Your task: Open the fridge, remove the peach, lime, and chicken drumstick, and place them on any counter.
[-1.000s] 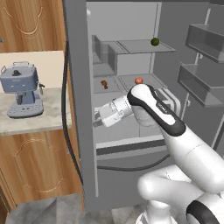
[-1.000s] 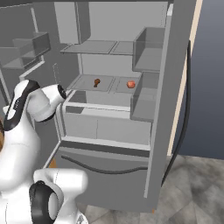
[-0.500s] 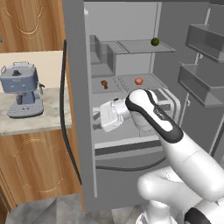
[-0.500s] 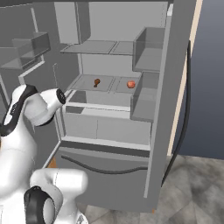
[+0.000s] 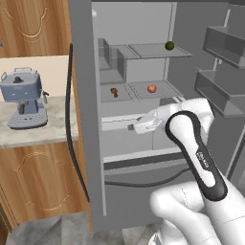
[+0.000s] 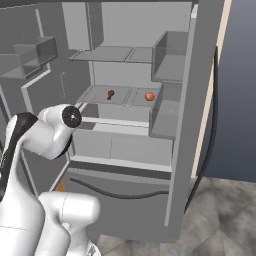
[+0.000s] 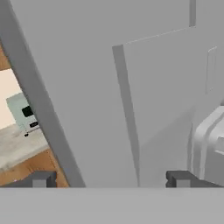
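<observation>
The gripper (image 5: 131, 127) has its fingers spread wide and holds nothing, pointing at the fridge (image 5: 86, 143) wall beside the left door. On the middle glass shelf, the chicken drumstick (image 5: 114, 92) lies toward the left edge and the peach (image 5: 151, 88) near the centre; the lime (image 5: 169, 45) sits at the right edge of the upper shelf. The fruits probably roll easily: pinch them across the middle. The drumstick looks best gripped at its thick end.
</observation>
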Motion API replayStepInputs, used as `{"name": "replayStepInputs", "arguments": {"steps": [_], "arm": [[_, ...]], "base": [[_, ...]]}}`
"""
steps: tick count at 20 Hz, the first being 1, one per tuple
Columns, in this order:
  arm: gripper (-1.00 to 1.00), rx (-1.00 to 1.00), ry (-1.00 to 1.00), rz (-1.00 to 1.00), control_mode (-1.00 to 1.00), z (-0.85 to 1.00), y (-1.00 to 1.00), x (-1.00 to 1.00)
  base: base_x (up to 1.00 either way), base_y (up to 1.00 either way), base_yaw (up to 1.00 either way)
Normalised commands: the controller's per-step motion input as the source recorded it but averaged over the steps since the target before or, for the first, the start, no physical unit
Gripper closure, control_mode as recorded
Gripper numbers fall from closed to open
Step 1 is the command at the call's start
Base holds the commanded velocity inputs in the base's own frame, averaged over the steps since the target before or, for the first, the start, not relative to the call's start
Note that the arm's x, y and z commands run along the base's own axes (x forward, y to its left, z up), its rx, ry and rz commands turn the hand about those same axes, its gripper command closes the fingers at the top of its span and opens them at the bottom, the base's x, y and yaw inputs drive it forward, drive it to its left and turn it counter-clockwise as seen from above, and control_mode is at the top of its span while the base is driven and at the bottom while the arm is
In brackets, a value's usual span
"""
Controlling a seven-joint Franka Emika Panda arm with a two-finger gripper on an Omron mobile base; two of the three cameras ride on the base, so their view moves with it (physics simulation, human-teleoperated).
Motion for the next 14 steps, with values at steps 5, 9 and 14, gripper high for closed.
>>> {"name": "replayStepInputs", "arguments": {"steps": [5, 9, 14], "arm": [[-1.0, -0.1, 0.43, -0.68, -1.0, 0.57, -0.67, 0.0], [-1.0, -0.14, 0.51, -0.52, -1.0, 0.49, -0.98, 0.02], [-1.0, -0.04, -0.03, -0.06, -1.0, -0.01, -0.27, -0.11]], "base": [[0.0, 0.0, 0.0], [0.0, 0.0, 0.0], [0.0, 0.0, 0.0]]}}
